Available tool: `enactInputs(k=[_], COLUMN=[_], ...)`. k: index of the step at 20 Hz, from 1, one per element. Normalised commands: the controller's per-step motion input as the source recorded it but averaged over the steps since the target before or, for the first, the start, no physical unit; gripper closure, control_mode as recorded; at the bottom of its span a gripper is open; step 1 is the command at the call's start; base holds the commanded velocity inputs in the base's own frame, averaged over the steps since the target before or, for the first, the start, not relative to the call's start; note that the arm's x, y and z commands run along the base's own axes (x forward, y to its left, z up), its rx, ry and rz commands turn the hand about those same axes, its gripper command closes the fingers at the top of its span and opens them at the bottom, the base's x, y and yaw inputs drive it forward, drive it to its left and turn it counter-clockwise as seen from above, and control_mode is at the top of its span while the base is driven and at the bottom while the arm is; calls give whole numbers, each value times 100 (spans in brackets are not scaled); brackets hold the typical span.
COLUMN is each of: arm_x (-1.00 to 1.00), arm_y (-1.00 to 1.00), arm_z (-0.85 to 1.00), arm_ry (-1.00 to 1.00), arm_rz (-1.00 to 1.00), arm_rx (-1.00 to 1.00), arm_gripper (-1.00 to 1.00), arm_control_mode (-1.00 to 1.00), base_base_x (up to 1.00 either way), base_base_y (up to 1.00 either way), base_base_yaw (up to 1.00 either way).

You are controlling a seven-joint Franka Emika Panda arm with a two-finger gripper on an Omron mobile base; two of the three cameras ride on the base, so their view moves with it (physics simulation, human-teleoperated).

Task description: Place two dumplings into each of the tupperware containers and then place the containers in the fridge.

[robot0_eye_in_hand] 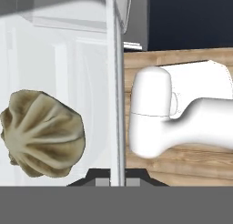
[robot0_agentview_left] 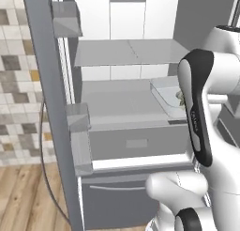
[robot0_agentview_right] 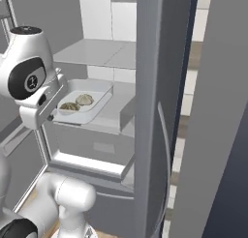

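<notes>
The fridge [robot0_agentview_left: 117, 103] stands open in front of me, its pale shelves showing. My gripper [robot0_eye_in_hand: 117, 181] is shut on the thin side wall of a translucent tupperware container [robot0_agentview_right: 89, 113], which is over the front of the middle shelf [robot0_agentview_right: 118, 111]. Two dumplings lie in the container, one [robot0_agentview_right: 85, 99] further in and one [robot0_agentview_right: 69, 106] closer to the hand. In the hand view one dumpling [robot0_eye_in_hand: 43, 134] is large at the left of the wall. In the left base view my arm hides most of the container [robot0_agentview_left: 165, 91]. I cannot tell whether the container touches the shelf.
The fridge's left door [robot0_agentview_left: 47, 108] carries bins [robot0_agentview_left: 77, 117] and stands wide open. The right door [robot0_agentview_right: 155, 111] rises close beside the container. An upper shelf [robot0_agentview_left: 126, 51] lies above it and a drawer [robot0_agentview_left: 136, 143] below. Wooden floor [robot0_agentview_left: 23, 192] and a tiled wall [robot0_agentview_left: 18, 84] lie to the left.
</notes>
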Motion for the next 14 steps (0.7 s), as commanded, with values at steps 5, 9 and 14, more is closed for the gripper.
enactInputs(k=[5, 9, 14], arm_x=[0, 0, 0], arm_y=[0, 0, 0], arm_z=[0, 0, 0], arm_ry=[0, 0, 0], arm_rz=[0, 0, 0], arm_rx=[0, 0, 0], arm_gripper=[100, 100, 100], arm_control_mode=[100, 100, 100], base_base_x=[43, 52, 39], base_base_y=[-10, 0, -13], base_base_yaw=[1, 0, 0])
